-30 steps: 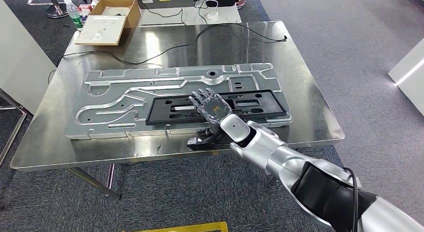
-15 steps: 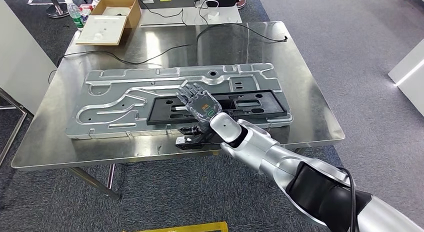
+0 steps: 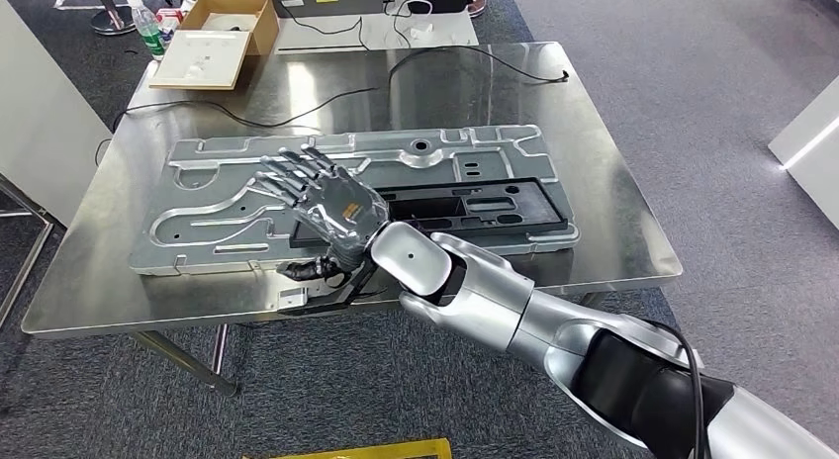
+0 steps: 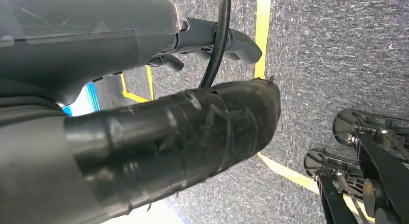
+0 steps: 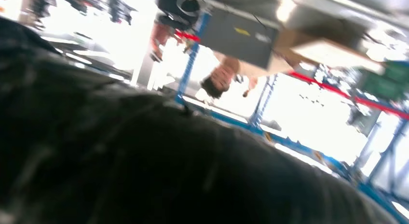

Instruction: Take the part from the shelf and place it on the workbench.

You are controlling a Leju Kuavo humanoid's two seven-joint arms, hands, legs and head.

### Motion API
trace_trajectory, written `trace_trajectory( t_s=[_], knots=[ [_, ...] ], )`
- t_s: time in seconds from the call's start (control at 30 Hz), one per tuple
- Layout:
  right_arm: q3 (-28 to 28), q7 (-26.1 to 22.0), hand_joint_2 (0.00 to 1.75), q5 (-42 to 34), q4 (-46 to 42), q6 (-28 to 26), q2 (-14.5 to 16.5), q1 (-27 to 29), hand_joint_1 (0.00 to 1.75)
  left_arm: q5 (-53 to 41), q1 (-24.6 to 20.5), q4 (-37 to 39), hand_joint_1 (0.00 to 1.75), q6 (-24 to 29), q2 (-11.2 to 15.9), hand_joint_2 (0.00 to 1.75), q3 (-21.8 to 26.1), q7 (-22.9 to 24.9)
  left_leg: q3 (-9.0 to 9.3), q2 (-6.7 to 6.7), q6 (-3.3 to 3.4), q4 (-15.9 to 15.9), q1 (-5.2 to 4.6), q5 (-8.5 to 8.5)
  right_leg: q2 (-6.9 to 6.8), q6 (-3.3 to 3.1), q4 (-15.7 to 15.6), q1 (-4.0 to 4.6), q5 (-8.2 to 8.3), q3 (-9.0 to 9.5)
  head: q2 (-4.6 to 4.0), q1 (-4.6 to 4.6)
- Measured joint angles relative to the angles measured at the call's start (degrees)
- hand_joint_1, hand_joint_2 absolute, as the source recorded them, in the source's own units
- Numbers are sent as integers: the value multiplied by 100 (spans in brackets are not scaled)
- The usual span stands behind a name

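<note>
A long black frame-shaped part (image 3: 475, 207) lies flat on a large machined silver plate (image 3: 228, 182) on the steel workbench (image 3: 613, 182). My right hand (image 3: 322, 207) hovers over the part's left end and the plate, fingers spread apart, holding nothing. Its silver arm reaches in over the bench's near edge and hides the left end of the part. In the right wrist view the hand (image 5: 144, 156) is a dark blurred mass. My left hand (image 4: 159, 132) hangs beside my body above grey carpet, with nothing in it.
At the bench's far left corner stand a cardboard box (image 3: 237, 19), a white tray (image 3: 203, 58) and a plastic bottle (image 3: 148, 29). A black cable (image 3: 475, 58) runs across the far side. A person (image 5: 219, 77) stands among blue racks in the distance.
My right hand has swept to the left along the black part, from its middle to its left end, with fingers staying open. The part and plate have not moved.
</note>
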Motion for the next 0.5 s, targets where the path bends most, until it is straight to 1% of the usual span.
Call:
trace_trajectory(
  t_s=[0.13, 0.27, 0.43, 0.47, 0.5],
  knots=[
    [231, -42, 0, -101, -552, -55, -7, 46, 0, -57, 1, 0, 0, 18, 2, 0, 26, 36, 2, 0, 11, 8, -9, -14, 1, 13, -1, -10, -8, 5, 0, -1],
    [426, -41, 0, -163, -959, -61, -29, 87, 0, -92, 3, 0, 0, 46, 7, 0, 36, 91, 2, -1, 39, 30, -19, -39, 1, 39, -1, -21, -25, 17, 0, 0],
    [602, -32, 0, -176, -1253, -99, -76, 105, 0, -148, 4, 0, 0, 70, 11, 0, 37, 120, 11, -1, 95, 58, -28, -99, 1, 101, -9, -31, -64, 50, 0, -1],
    [623, -27, 0, -176, -1296, -113, -83, 107, 0, -152, 4, 0, 0, 74, 10, 0, 38, 125, 30, 3, 111, 38, -16, -91, 1, 122, -1, -33, -85, 65, 0, -1],
    [637, -24, 0, -176, -1331, -132, -93, 108, 0, -155, 5, 0, 0, 79, 9, 0, 38, 130, 56, 10, 125, 13, -2, -82, 3, 145, 58, -32, -145, 64, 0, 0]
  ],
)
